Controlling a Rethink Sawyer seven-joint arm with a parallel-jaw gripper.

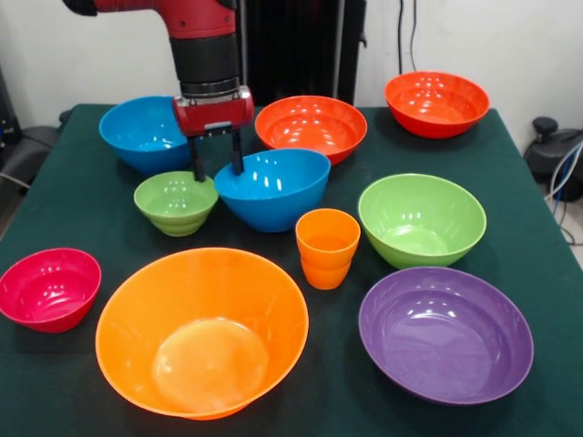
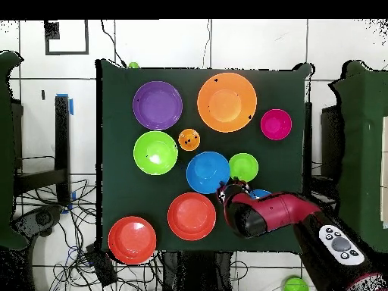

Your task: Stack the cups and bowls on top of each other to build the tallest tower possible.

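Gripper point(image 1: 217, 167) with fingers spread moderately, holding nothing, hanging between small ribbed green bowl point(image 1: 176, 202) and near blue bowl point(image 1: 273, 188), one fingertip at the blue rim, orange cup point(image 1: 327, 248) upright mid-bench point(image 1: 510, 209), all bowls standing separate, unstacked

I'm rocking a glossy red arm point(image 1: 173, 14) with a fat black cylinder wrist, a red block of a gripper point(image 1: 217, 167) carrying a small grey plate up front, two skinny black fingers point(image 1: 196, 162), plus a grey button pad point(image 2: 339, 242) further back.
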